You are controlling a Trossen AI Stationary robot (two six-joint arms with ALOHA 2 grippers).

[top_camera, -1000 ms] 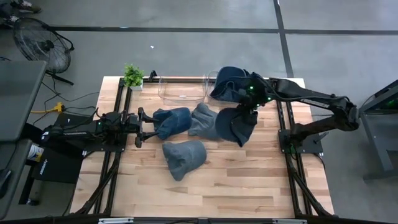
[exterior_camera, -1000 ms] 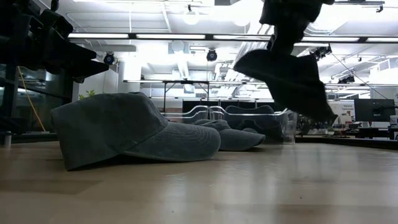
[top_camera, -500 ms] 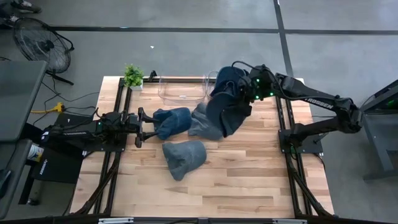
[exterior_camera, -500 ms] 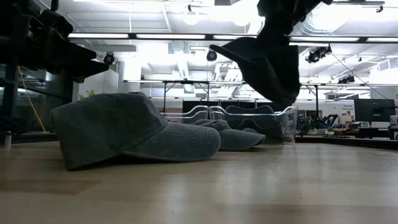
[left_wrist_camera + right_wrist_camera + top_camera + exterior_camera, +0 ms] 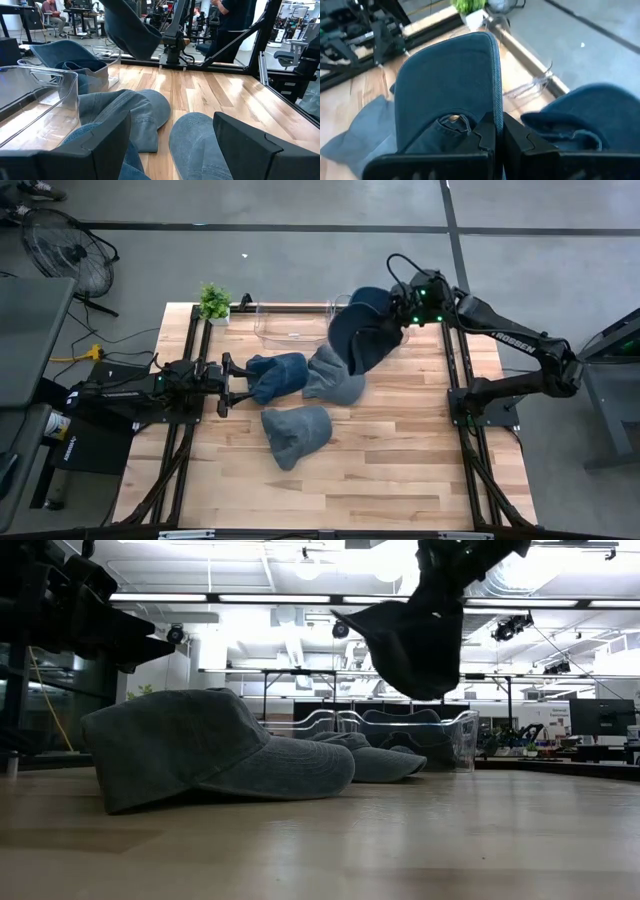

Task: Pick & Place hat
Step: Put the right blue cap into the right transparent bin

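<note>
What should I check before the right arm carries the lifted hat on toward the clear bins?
1. Grip: right gripper shut on the lifted hat, fabric pinched between its fingers. Ok.
2. Clearance: the hat hangs well above the hats on the table in the low view. Ok.
3. Target bin: one clear bin looks empty; the other bin already holds a hat. Ok.
4. Hat over a bin: it hangs near the bins at the table's far edge; exact alignment cannot tell.
5. Left gripper: open, beside another hat, away from the right arm's path. Ok.
</note>
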